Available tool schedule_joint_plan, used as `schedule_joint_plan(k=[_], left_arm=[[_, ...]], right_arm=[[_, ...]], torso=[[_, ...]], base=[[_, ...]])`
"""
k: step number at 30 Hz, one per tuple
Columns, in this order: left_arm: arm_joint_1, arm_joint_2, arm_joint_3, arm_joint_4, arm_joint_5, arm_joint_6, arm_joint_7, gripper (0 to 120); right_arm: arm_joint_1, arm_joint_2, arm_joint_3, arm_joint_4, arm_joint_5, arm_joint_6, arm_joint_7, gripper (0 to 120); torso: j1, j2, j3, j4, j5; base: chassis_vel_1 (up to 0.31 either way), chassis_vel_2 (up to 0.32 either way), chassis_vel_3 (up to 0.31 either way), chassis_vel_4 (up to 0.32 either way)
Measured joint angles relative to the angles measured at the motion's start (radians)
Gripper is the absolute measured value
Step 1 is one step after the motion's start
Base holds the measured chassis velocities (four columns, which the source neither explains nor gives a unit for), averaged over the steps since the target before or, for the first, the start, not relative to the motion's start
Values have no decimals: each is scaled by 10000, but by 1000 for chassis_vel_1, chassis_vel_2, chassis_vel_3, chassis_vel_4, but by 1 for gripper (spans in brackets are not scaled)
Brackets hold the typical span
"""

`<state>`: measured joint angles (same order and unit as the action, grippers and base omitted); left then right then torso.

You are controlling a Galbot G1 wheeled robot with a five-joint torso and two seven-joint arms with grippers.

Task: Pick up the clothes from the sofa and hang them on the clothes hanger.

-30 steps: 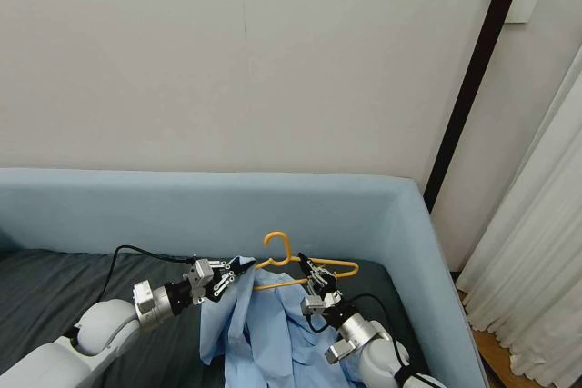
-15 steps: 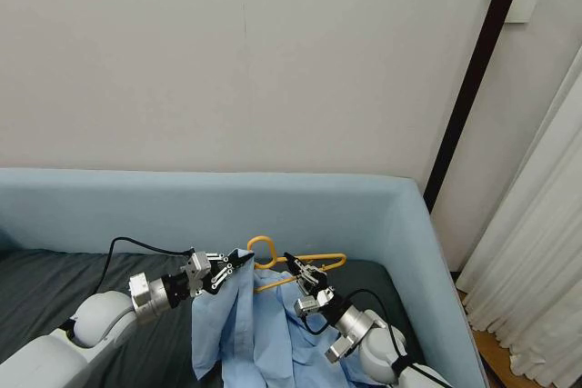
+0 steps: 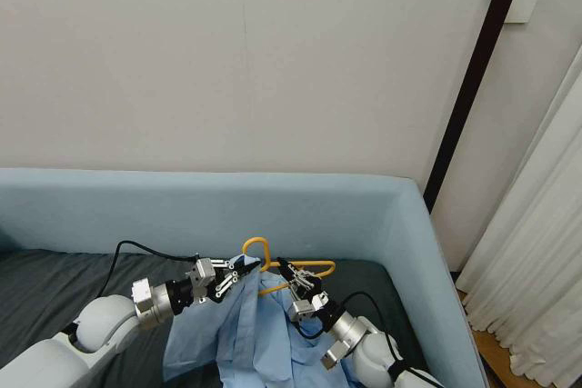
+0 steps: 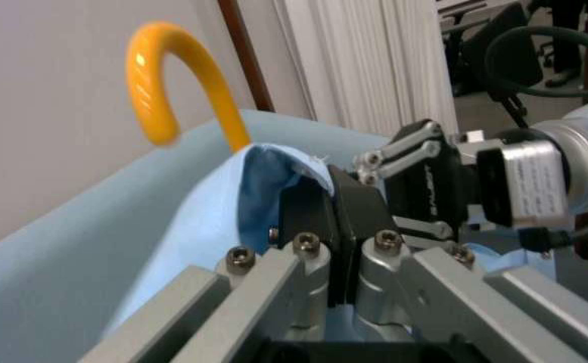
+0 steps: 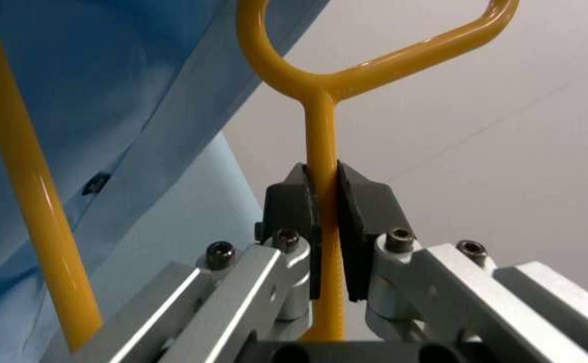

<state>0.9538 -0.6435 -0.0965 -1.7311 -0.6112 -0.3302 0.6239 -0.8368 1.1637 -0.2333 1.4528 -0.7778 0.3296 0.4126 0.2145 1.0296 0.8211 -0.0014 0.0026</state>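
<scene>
Held items: light-blue shirt [image 3: 259,338] and yellow hanger [image 3: 257,244], above sofa [image 3: 182,202].
Shirt collar is being pinched in left gripper [image 4: 332,210] jaws; hanger stem is being clamped in right gripper [image 5: 324,200] jaws.

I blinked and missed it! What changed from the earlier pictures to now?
The right gripper carried the yellow hanger toward the robot's left, closer to the left gripper, and the blue shirt spread further left. Both grippers' fingers stayed shut, the right on the hanger, the left on the shirt. The left gripper barely moved.
</scene>
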Motion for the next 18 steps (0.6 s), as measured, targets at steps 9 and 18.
schedule_joint_plan(k=[9, 18], left_arm=[[127, 10, -154, 105, 153, -223, 336, 0], [98, -25, -249, 383, 482, -464, 568, 0]], right_arm=[[109, 25, -198, -37, 1082, -558, 294, 5], [-78, 30, -151, 58, 1880, -1427, 862, 5]], torso=[[0, 0, 0, 0, 0], [0, 0, 0, 0, 0]], base=[[0, 0, 0, 0], [0, 0, 0, 0]])
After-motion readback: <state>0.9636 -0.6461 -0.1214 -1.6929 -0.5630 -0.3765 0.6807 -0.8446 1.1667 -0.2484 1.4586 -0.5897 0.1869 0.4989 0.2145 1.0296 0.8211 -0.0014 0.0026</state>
